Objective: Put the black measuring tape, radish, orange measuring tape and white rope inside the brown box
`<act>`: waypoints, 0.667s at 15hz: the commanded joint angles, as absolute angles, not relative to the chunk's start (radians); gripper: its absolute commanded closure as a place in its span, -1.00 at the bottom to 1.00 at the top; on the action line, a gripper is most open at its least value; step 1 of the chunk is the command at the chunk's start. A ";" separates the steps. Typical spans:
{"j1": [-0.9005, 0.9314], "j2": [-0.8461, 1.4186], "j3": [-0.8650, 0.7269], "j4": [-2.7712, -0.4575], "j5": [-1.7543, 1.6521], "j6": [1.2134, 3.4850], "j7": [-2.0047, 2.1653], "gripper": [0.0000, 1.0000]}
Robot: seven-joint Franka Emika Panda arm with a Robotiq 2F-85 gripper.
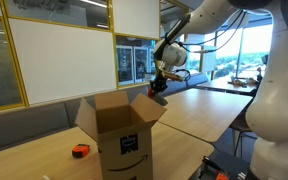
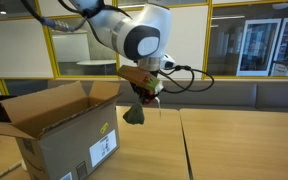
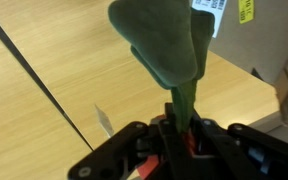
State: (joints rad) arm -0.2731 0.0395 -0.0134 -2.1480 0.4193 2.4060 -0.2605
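Note gripper (image 2: pixel 142 97) clenched on the radish (image 2: pixel 134 115), pinching the narrow stem (image 3: pixel 184 105) with the green leaf (image 3: pixel 164 45) hanging free below. Check the wrist view: stem nipped between the jaws, a trace of red at the pinch. Cannot tell how much of the red body sits behind the pads.

Locate radish in the air above the table (image 2: pixel 244 140), just beside the box (image 2: pixel 54 140), near the height of the open flaps (image 2: pixel 102 92) and not yet over the opening.

Treat as light and soft, probably a fabric or foam toy. Expect the leaf to flop and swing. Grip at the stem, likely the thinnest and firmest part. Avoid the broad leaf, liable to fold and slip out. Move gently to limit sway.

Find orange tape (image 1: pixel 80 150) on the table beside the box, not yet inside.
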 commanded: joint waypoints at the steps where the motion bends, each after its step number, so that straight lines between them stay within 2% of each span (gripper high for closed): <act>1: -0.181 -0.134 -0.034 -2.222 0.344 2.451 -0.146 0.71; 10: -0.055 -0.310 0.026 -2.249 0.159 2.450 0.070 0.72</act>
